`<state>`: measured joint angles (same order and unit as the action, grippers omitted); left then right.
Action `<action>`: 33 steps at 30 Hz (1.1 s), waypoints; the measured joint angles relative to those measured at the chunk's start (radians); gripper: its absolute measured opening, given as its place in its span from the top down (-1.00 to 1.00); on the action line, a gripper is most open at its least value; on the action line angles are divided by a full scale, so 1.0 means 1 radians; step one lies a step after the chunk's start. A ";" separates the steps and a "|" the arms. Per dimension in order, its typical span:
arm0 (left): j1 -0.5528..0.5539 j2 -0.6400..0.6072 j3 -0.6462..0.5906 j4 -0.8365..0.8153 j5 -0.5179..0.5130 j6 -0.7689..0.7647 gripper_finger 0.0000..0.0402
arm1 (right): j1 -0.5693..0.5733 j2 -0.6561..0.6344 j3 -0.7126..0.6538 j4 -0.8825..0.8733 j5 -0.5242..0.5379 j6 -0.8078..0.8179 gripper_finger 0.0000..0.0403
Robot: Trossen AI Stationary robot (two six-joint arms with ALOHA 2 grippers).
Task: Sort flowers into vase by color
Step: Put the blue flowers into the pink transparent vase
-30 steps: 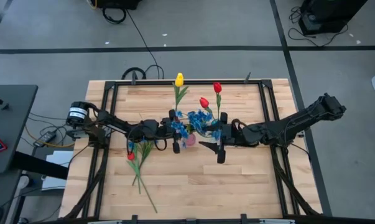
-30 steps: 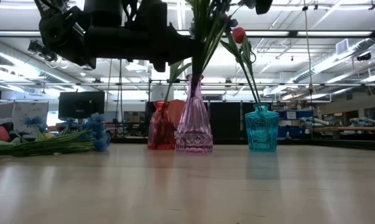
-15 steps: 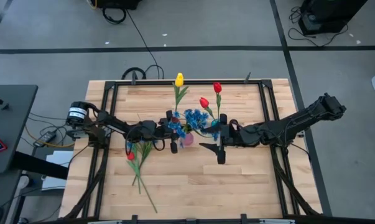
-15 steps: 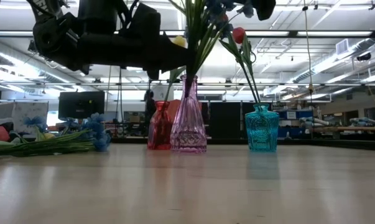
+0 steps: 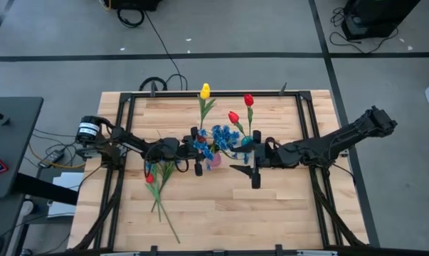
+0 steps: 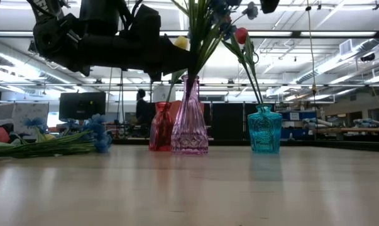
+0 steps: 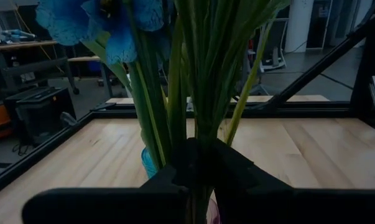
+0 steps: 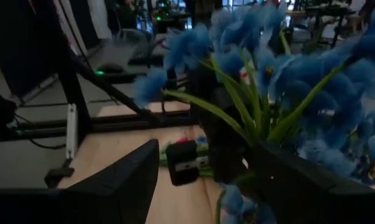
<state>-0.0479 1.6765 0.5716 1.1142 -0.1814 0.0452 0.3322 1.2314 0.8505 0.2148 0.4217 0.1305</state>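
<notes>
- At mid-table I see three vases in a row: red vase [image 6: 162, 127], pink vase [image 6: 190, 119], teal vase [image 6: 264, 129].
- Blue flowers [image 5: 225, 136] stand in the pink vase; their stems fill my left wrist view.
- Left gripper [image 5: 198, 151] sits at the pink vase, fingers closed around the bunch of blue stems [image 7: 175, 93] just above the vase neck.
- Right gripper [image 5: 253, 159] is high above the teal vase, fingers spread wide, nothing between them; blue blossoms [image 8: 311, 87] crowd its camera.
- Two red tulips [image 5: 240, 108] rise from the teal vase; a yellow tulip [image 5: 205, 91] stands in the red vase.
- More flowers lie flat on the table on the left side [image 5: 159, 178]: a red tulip among green stems, blue ones showing in the low view [image 6: 96, 132].
</notes>
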 joint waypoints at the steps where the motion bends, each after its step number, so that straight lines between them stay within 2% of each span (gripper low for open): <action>1: 0.000 0.000 0.000 0.002 0.000 -0.003 0.78 | 0.000 -0.004 0.000 0.000 -0.003 -0.001 -0.34; 11: 0.000 -0.013 -0.002 0.008 0.000 -0.007 0.41 | 0.007 -0.004 0.000 -0.084 0.001 0.052 -0.34; 17: -0.001 -0.055 -0.002 -0.013 0.010 0.019 0.39 | 0.007 -0.004 0.000 -0.082 0.003 0.054 -0.34; 28: 0.006 -0.140 0.000 -0.197 -0.012 -0.028 0.39 | 0.006 0.005 -0.001 -0.130 -0.007 0.061 -0.34; 33: 0.010 -0.194 0.000 -0.278 0.013 -0.078 0.39 | 0.006 -0.042 -0.001 -0.135 0.022 0.056 -0.34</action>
<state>-0.0380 1.4826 0.5716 0.8358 -0.1680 -0.0327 0.3378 1.1891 0.8496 0.0795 0.4437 0.1867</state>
